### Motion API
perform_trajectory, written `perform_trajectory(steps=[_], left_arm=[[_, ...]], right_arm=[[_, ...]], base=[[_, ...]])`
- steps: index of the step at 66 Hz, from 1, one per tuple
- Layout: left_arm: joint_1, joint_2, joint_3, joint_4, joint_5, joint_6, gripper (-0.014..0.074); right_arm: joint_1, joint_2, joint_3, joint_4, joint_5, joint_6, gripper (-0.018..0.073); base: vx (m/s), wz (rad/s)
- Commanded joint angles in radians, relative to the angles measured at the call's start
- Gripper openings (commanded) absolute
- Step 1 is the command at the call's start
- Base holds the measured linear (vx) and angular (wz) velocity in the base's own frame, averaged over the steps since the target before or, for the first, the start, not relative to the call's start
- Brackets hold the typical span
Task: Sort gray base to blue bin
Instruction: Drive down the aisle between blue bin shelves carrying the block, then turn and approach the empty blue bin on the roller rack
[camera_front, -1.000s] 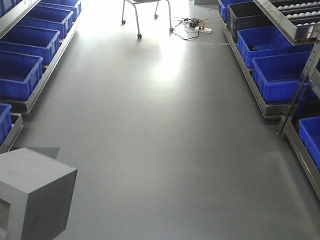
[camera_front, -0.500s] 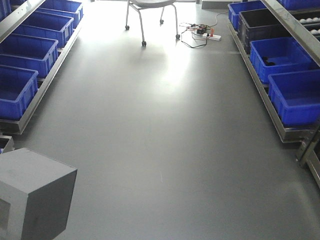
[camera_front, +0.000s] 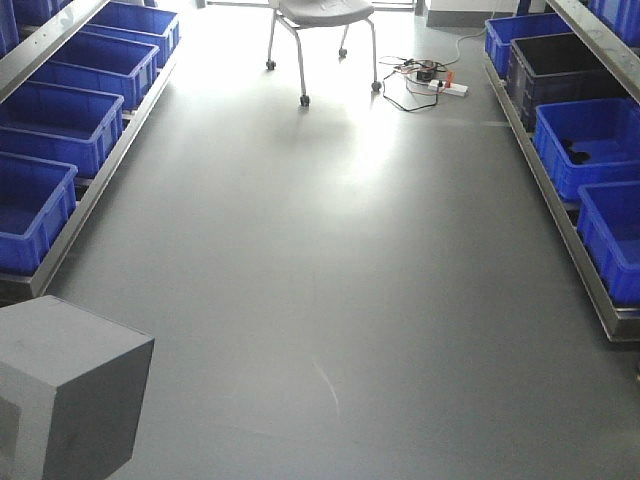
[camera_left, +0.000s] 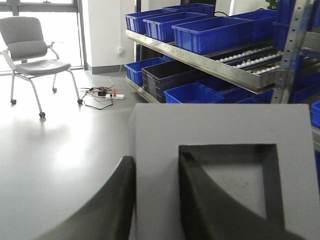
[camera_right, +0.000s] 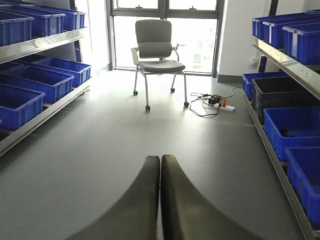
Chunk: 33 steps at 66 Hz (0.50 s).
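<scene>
Fingers on L (camera_left: 107, 212) pinch gray base (camera_left: 225, 125) wall; R fingers (camera_right: 140, 200) together, level.

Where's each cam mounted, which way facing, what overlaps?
Front-facing: high on the robot, looking down the aisle between blue bins toward the chair; gray base in the lower left corner, no arm showing.
Left wrist: behind the left gripper, shut on the gray base's wall; chair beyond.
Right wrist: behind the right gripper, shut and empty, facing the chair.
Shared: chair in all; base in front and left wrist.
</scene>
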Motion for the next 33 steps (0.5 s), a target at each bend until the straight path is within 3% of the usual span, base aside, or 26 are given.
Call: perform_trajectory(steps=[1,18,33], left_arm=[[-0.006,0.008,-0.028,-0.011,-0.104,-0.012,-0.0006],[-0.006,0.008,-0.028,-0.011,-0.104,-0.012,-0.0006],[-0.006,0.008,-0.028,-0.011,-0.104,-0.012,-0.0006]], right_arm=[[-0.005,-0.011,0.014,-0.011,-0.078,-0.005,-0.0009],[-0.005,-0.011,0.014,-0.011,-0.078,-0.005,-0.0009],[-0.006,-0.011,0.014,-0.011,-0.078,-0.005,-0.0009]], base=[[0.37,0.08],[0.35,0.18],[0.34,0.61]])
